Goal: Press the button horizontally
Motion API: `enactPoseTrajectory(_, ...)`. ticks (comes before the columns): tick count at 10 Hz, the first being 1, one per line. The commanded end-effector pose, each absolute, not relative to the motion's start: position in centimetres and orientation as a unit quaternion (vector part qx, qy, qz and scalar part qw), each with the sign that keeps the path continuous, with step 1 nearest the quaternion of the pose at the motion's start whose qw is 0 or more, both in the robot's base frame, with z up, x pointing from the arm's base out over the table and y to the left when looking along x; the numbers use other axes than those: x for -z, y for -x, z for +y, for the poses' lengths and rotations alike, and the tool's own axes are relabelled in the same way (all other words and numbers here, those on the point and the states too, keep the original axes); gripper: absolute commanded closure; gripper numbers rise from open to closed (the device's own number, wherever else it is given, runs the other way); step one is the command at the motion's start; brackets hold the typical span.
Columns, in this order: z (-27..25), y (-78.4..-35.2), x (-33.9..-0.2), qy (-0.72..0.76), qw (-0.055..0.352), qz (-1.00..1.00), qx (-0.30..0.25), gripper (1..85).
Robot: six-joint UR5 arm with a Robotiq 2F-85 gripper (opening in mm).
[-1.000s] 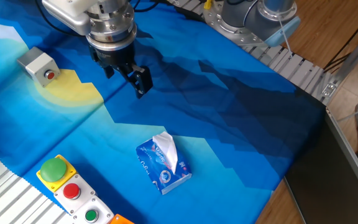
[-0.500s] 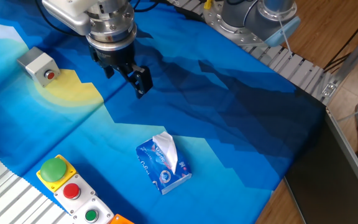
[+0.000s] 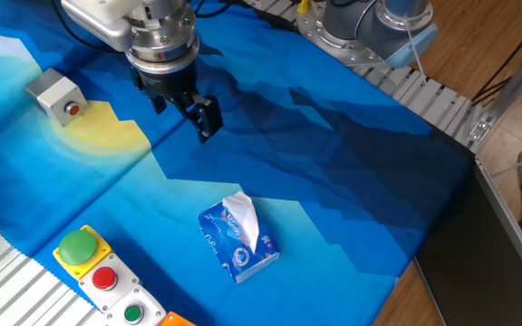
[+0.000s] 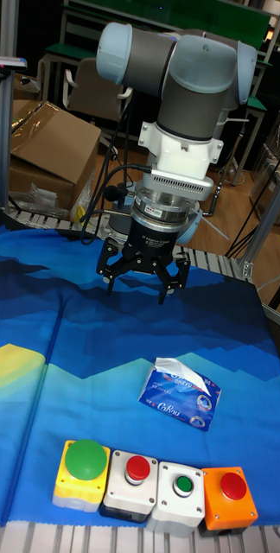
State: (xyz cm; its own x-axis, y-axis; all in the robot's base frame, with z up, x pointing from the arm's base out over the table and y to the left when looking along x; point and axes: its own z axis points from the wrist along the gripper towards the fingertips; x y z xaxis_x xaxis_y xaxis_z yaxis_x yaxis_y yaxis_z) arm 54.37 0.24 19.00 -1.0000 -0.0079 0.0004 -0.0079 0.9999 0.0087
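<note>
The small light-grey box (image 3: 53, 92) sits at the left of the blue cloth, beside a yellow patch. Its red button (image 3: 73, 110) is on the face turned toward the front right. My gripper (image 3: 182, 118) hangs above the cloth to the right of the box, well apart from it. In the tall fixed view the gripper (image 4: 138, 283) is open, with a wide gap between its fingers and nothing in it. The grey box is out of that view.
A blue tissue pack (image 3: 238, 238) lies on the cloth in front of the gripper. At the front edge stands a row of button panels: a yellow one with a green dome (image 3: 80, 246), a white one with a red button (image 3: 104, 278), and others (image 4: 229, 488).
</note>
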Motion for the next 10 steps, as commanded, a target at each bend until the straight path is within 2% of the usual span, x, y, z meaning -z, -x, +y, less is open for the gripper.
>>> enactPoseTrajectory(1, 2.12, -57.41, -19.25, 0.069, -0.056, -0.995, 0.040, 84.7)
enactPoseTrajectory(10, 2.13, -57.50, -19.31, 0.070, -0.056, -0.995, 0.035, 84.7)
